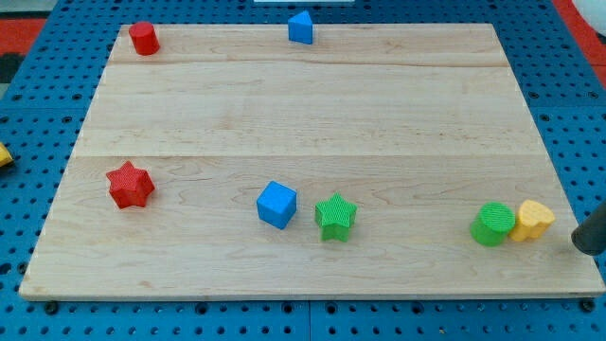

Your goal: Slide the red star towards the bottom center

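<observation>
The red star (130, 185) lies on the wooden board (312, 104) near its left edge, in the lower half. My tip (579, 242) shows at the view's right edge, low down, as a dark rod end just right of the yellow block (533, 220). It is far to the right of the red star and touches no block.
A blue cube (276, 204) and a green star (335, 216) sit side by side at the bottom centre. A green cylinder (492, 224) touches the yellow block at the bottom right. A red cylinder (144, 39) is at the top left, a blue block (301, 27) at the top centre.
</observation>
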Robot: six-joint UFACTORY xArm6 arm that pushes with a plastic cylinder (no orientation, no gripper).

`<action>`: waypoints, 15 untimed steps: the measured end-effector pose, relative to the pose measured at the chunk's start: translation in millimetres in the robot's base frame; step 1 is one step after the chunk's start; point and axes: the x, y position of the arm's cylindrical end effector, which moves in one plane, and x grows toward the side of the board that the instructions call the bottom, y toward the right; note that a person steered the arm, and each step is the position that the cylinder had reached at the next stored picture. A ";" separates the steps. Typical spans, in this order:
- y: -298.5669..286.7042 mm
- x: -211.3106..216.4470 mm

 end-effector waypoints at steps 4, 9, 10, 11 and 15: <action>-252.7 -12.2; -579.8 -78.2; -575.1 -97.3; -534.4 -101.6; -489.4 -78.6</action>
